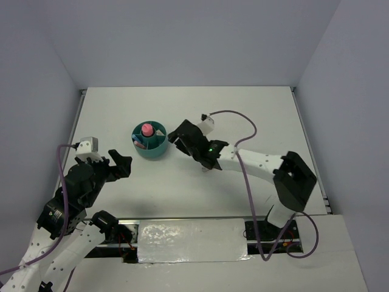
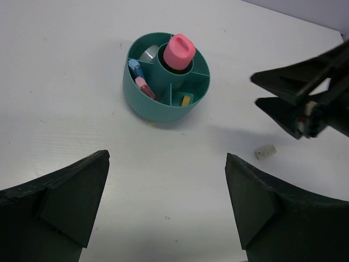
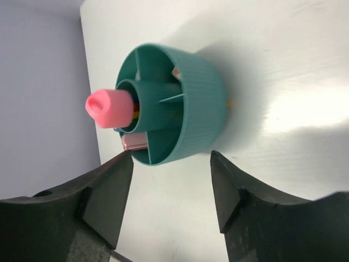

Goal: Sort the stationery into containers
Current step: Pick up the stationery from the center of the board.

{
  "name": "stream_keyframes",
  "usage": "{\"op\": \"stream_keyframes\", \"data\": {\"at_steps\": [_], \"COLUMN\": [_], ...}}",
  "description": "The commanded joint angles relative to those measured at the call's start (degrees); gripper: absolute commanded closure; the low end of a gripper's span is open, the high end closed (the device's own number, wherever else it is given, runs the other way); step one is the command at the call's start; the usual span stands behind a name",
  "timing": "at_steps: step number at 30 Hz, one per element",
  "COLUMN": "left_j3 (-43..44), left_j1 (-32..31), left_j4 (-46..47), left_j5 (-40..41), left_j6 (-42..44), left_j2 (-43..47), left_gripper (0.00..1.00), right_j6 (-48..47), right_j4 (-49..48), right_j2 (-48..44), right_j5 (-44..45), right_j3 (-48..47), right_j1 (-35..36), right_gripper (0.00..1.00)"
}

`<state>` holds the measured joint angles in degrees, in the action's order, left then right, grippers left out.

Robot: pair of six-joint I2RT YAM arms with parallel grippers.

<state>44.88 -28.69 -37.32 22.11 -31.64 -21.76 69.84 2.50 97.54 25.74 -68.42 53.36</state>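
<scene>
Right pincer (image 3: 170, 157): released; its two dark fingers stood apart with nothing between them, and it hovered just beside the teal organiser (image 3: 199, 114), on that tub's right in the overhead view, pointing at its ribbed wall.
Left pincer (image 2: 166, 158): released too, fingers spread wide and holding nothing; it hung nearer the arms' bases, left of the organiser and clear of it.
Organiser: stood upright on the white table (image 1: 243, 115); it was round, with a middle cup and ring compartments split by thin walls.
Pink glue stick (image 2: 179, 52): stood upright in the middle cup, its rounded top well above the rim.
Blue piece (image 2: 135, 68): lay in a ring compartment on the left side in the left wrist view, leaning against the outer wall.
Pink piece (image 2: 144, 87): lay in the same compartment, just beside the blue one; whether they touched could not be told.
Yellowish piece (image 2: 186, 100): sat low in the compartment nearest the left wrist camera.
Pale rounded thing (image 2: 148, 53): sat in the far-left compartment beside the cup, half hidden, too little showing to name it.
White block (image 2: 265, 152): lay on the bare table outside the organiser, well to its right in the left wrist view, under the right pincer's body and touched by neither pincer.
</scene>
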Motion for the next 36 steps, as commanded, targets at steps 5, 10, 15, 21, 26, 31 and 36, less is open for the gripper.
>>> {"op": "stream_keyframes", "data": {"at_steps": [5,10,15,21,26,31,36], "left_j3": [0.9,1.2,1.1,1.1,1.1,1.1,1.1], "left_j1": [-0.2,-0.2,-0.3,-0.8,-0.8,-0.9,-0.9], "left_j4": [2.6,2.3,2.3,2.1,2.2,2.3,2.3], "left_j5": [-1.1,-1.3,-1.1,-0.9,-1.0,-1.4,-1.4], "left_j6": [1.0,0.9,0.7,0.6,0.7,0.9,0.9], "left_j2": [-0.5,-1.5,-1.5,-1.9,-1.8,-1.7,-1.8], "left_gripper": [0.01,0.01,0.01,0.01,0.01,0.01,0.01], "right_j6": [28.4,44.8,48.4,48.2,40.6,37.3,34.6], "right_j4": [27.8,45.6,58.2,67.3,62.6,58.5,56.7], "right_j2": [-14.0,-13.2,-7.3,0.9,4.7,8.3,11.7], "right_j5": [10.3,9.9,10.1,8.0,2.5,-0.2,-2.5], "right_j3": [12.3,9.5,-1.6,-11.0,-11.7,-11.1,-11.6], "right_j1": [-3.4,-3.5,-3.7,-5.8,-9.8,-11.2,-11.7], "right_gripper": [0.28,0.3,0.32,0.48,0.49,0.5,0.51]}}
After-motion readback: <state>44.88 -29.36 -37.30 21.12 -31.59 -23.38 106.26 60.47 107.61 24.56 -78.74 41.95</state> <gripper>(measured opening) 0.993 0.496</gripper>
